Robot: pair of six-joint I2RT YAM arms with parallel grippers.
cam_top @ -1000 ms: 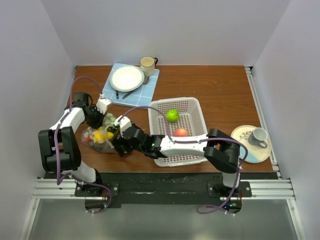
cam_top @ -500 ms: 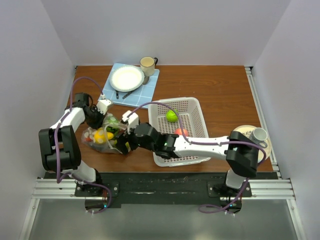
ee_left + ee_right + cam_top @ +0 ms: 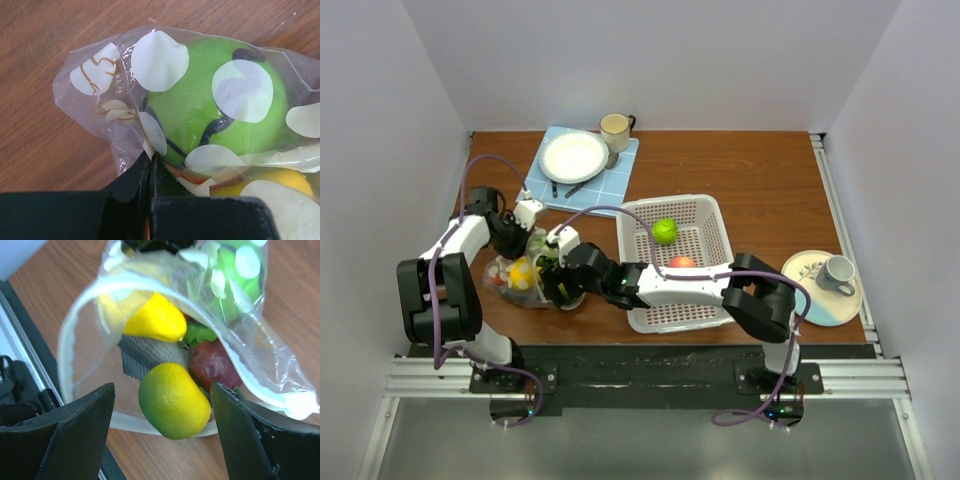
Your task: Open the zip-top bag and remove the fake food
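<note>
The zip-top bag [image 3: 516, 281], clear with white dots, lies at the table's left front with its mouth gaping toward my right arm. My left gripper [image 3: 527, 226] is shut on a fold of the bag's plastic [image 3: 142, 145], beside a green fruit [image 3: 215, 107] inside. My right gripper [image 3: 162, 395] stands open at the bag's mouth. A green-yellow fruit [image 3: 174, 401] sits between its fingers [image 3: 82, 427] with a gap on each side. Deeper in the bag [image 3: 260, 360] lie a yellow piece [image 3: 155, 319], a maroon fruit [image 3: 216, 365] and a green leaf [image 3: 200, 333].
A white basket [image 3: 700, 310] right of the bag holds a green fruit [image 3: 665, 231] and a red one [image 3: 682, 264]. A blue mat [image 3: 620, 175] with a plate [image 3: 574, 156] and cup [image 3: 615, 128] lies at the back. A saucer with a mug [image 3: 836, 270] sits at the right edge.
My right arm swung its elbow out to the right and back, and its gripper now sits a little deeper at the bag's mouth. The left gripper has kept its pinch.
</note>
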